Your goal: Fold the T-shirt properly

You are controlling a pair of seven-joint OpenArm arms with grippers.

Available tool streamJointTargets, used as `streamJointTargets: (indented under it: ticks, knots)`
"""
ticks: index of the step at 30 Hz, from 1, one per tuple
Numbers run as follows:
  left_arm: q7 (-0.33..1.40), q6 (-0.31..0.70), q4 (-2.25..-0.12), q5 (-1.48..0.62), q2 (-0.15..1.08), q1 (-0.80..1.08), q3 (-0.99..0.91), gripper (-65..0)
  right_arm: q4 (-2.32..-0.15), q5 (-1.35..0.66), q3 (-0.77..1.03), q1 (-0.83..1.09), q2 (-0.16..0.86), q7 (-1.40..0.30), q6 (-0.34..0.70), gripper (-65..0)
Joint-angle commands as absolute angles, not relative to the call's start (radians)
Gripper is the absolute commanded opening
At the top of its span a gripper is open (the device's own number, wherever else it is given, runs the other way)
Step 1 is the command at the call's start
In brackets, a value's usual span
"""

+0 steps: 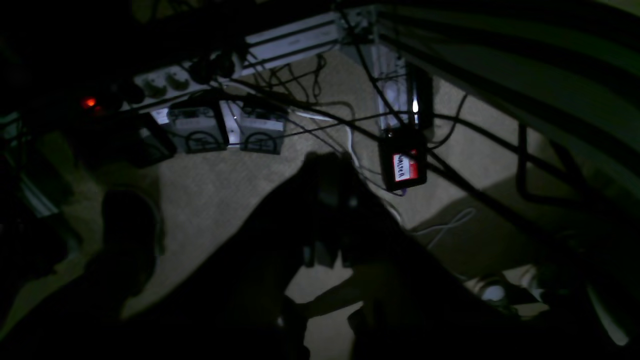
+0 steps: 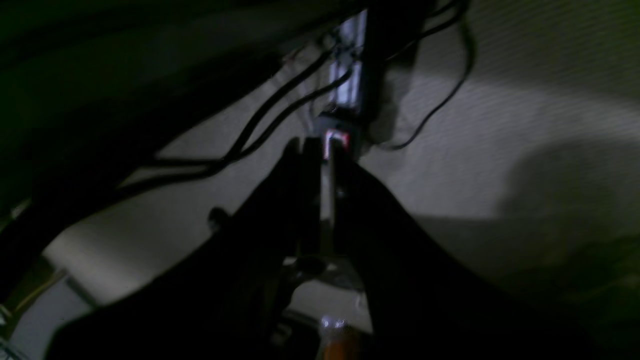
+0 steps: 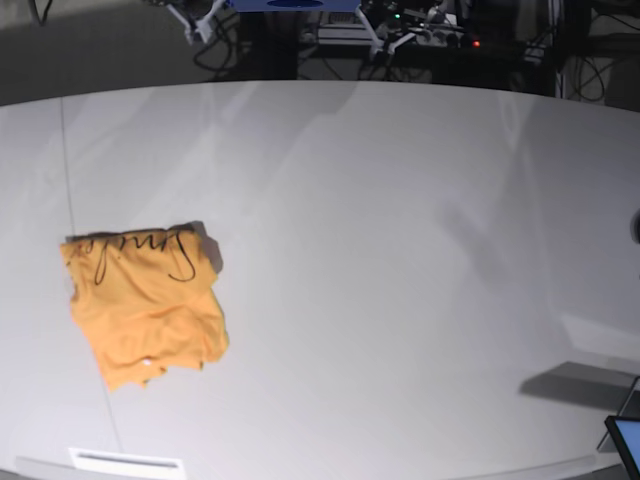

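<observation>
T-shirt [image 3: 143, 305] lay folded at table's [image 3: 400, 250] near left, both grippers closed empty; only tidying seemed left.

We read this as a robotics lab or test bay, not a home or shop. In the base view a broad white table [image 3: 400, 250] fills the frame, bare but for an orange T-shirt, and evenly lit, like a purpose-built work surface. Beyond its far edge, at 12 o'clock, we note a metal frame [image 3: 290, 8] with a blue top, tangled cables [image 3: 215, 45] and electronics with small lit indicators [image 3: 475, 43]. The left wrist view looks down on a carpeted floor [image 1: 210, 195] with aluminium extrusion rails [image 1: 295, 37] at 12 o'clock, boxed power units [image 1: 225, 127] at 10 o'clock, a glowing red lamp [image 1: 89, 103], and a hand-labelled device [image 1: 404, 166] among loose wiring.
</observation>
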State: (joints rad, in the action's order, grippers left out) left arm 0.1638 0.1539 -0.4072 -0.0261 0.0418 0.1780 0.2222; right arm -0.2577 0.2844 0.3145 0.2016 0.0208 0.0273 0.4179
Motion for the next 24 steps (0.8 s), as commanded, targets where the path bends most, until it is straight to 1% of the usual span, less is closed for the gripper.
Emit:
streamJointTargets:
  ticks: [1,4,12,16,24]
  knots:
    - [0.157,0.148,-0.409,-0.027,0.045,0.183,0.22,-65.0,-0.26,0.28,0.318,0.202,0.013,0.035,0.398,-61.1]
    - [0.156,0.148,-0.414,-0.027,0.047,0.182,0.22,-65.0,-0.262,0.28,0.32,0.2,0.002,0.036,0.357,-60.9]
    - [0.162,0.148,-0.412,-0.027,0.05,0.182,0.228,-65.0,-0.265,0.269,0.32,0.199,-0.056,0.041,0.355,-61.2]
    - [0.162,0.148,-0.41,-0.027,0.05,0.183,0.228,-65.0,-0.265,0.185,0.312,0.2,-0.054,0.041,0.36,-61.2]
    - [0.157,0.148,-0.41,-0.028,0.044,0.182,0.219,-65.0,-0.265,0.18,0.315,0.157,-0.005,0.002,0.36,-61.4]
